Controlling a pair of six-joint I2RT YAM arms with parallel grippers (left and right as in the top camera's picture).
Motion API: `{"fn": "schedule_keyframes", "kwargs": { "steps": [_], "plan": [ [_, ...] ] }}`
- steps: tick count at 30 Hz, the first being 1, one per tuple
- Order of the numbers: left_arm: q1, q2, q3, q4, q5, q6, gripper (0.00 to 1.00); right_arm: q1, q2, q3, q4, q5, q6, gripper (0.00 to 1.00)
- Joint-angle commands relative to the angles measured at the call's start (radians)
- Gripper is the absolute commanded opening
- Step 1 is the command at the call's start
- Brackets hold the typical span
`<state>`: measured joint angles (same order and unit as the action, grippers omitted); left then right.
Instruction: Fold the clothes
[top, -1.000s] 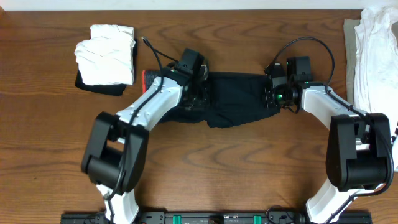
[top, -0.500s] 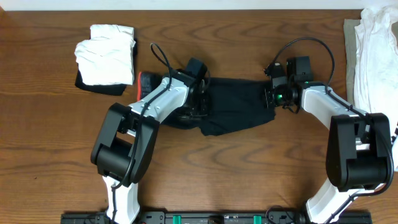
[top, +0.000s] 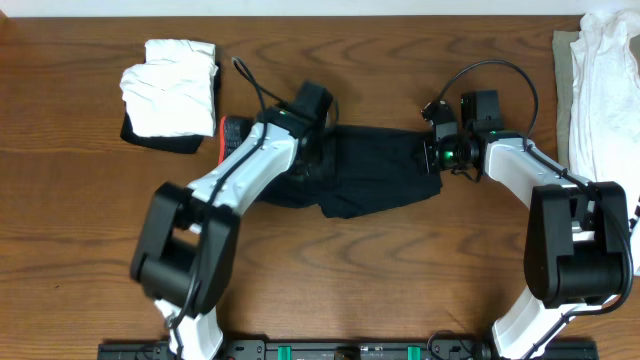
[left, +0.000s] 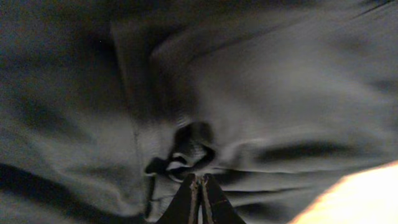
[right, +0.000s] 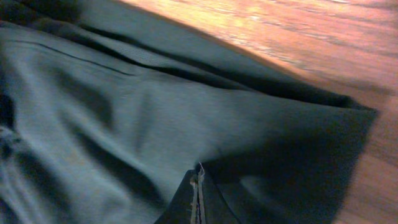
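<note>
— Where are the black leggings (top: 375, 170)?
— Bunched mid-table (top: 400, 270), strung between both arms. The left gripper (left: 198, 198) has its fingers pressed together on a pucker of cloth. The right gripper (right: 199, 186) is pinched tight on the other end.
— Anything changed?
— The left arm's elbow swung back outward; the leggings hardly shifted.

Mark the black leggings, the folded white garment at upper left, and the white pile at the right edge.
black leggings (top: 385, 170): overhead view, bare middle of the fabric.
folded white garment (top: 172, 85): overhead view, centre of its top.
white pile (top: 605, 80): overhead view, middle of the visible part.
</note>
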<state>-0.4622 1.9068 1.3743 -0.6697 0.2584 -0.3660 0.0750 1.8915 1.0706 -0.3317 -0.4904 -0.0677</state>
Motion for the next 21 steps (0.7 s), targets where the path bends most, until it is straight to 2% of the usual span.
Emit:
{"fn": "schedule_keyframes", "kwargs": {
  "steps": [1,9,21],
  "plan": [
    [0.001,-0.058,0.030,0.013,-0.015,-0.007,0.06,-0.005,-0.014,0.014,-0.003,-0.053,0.035,0.01],
    [-0.031,-0.002,0.016,0.094,-0.016,-0.006,0.06,-0.003,0.002,0.013,0.063,0.174,0.037,0.02],
    [-0.042,0.171,0.015,0.104,-0.016,-0.005,0.06,-0.003,0.127,0.013,0.154,0.203,0.056,0.04]
  ]
}}
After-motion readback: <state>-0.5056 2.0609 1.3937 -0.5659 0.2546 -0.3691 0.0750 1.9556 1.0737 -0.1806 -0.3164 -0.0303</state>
